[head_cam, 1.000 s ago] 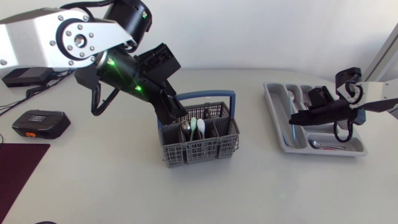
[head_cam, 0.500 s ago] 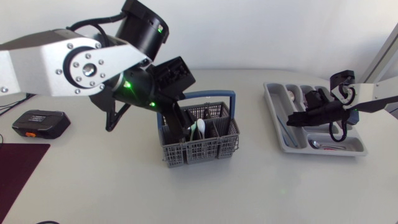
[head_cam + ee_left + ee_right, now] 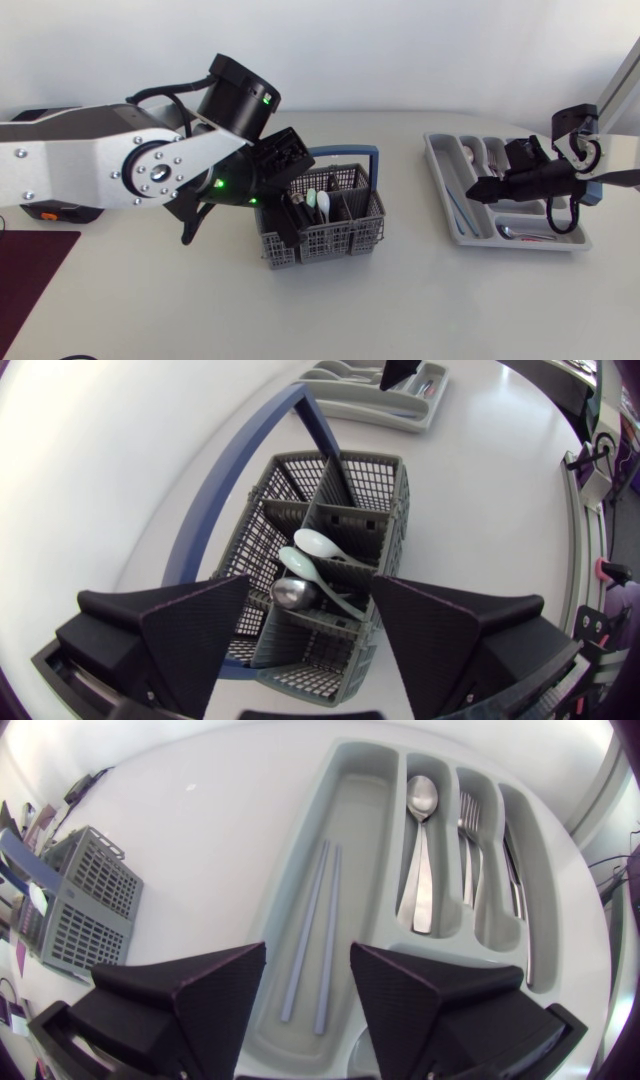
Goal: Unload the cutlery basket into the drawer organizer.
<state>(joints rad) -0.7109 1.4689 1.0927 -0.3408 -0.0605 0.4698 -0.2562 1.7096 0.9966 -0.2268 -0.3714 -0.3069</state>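
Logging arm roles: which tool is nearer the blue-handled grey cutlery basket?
Left. The left tool hangs directly over the blue-handled grey cutlery basket; the right tool is over the grey drawer organizer.

The basket (image 3: 350,485) was matt grey plastic mesh, its handle (image 3: 238,475) smooth blue plastic. One spoon (image 3: 293,593) inside gleamed like polished metal. The tray (image 3: 365,830) was smooth grey plastic; the counter (image 3: 400,300) looked satin white.

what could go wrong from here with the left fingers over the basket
1. The white spoon, pale green spoon and steel spoon crowd one compartment, so the left fingers, now open, may pinch two or none.
2. Those fingers are broad and could snag a divider of the grey plastic cutlery basket or its blue handle, and drag or tip it.
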